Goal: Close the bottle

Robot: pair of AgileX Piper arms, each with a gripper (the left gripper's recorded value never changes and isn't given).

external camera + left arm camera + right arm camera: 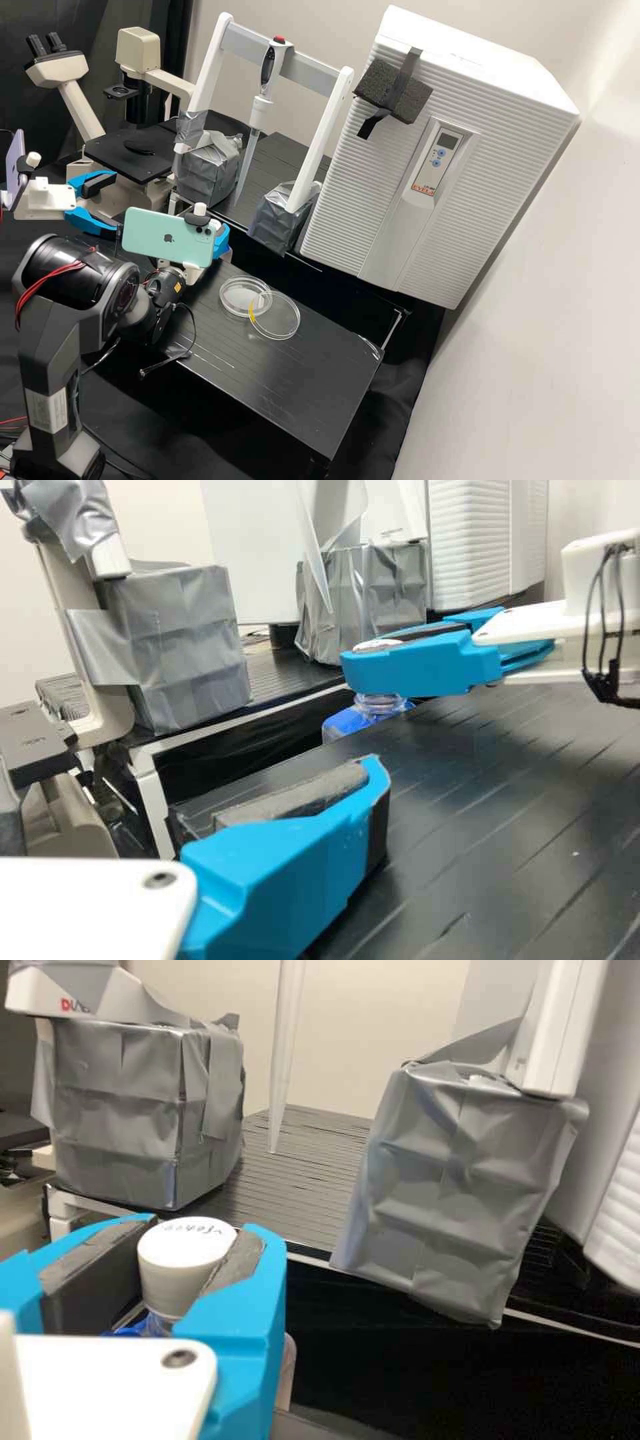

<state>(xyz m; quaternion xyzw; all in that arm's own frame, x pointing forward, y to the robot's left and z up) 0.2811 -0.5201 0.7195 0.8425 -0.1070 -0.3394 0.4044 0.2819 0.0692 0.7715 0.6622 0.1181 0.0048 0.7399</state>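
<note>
A small clear bottle with a blue label (pixel 362 712) stands behind the black bench's back edge; only its neck and shoulder show. Directly over the neck, my right gripper (pixel 187 1260) is shut on the white cap (pixel 186 1250), seemingly resting on the bottle's mouth. From the left wrist view, that right gripper (pixel 430 660) hovers flat above the bottle. My left gripper (pixel 93 200) is open, a short way from the bottle, touching nothing; one of its fingers (pixel 290 865) shows. In the high view, a mint phone (pixel 170 237) hides the bottle.
Two clear petri dishes (pixel 260 307) lie mid-bench. Behind are two tape-wrapped blocks (pixel 207 167) (pixel 280 213) holding a white stand with a pipette (pixel 263 100), a big white ribbed machine (pixel 433 153) and a microscope (pixel 120 100). The bench's near half is bare.
</note>
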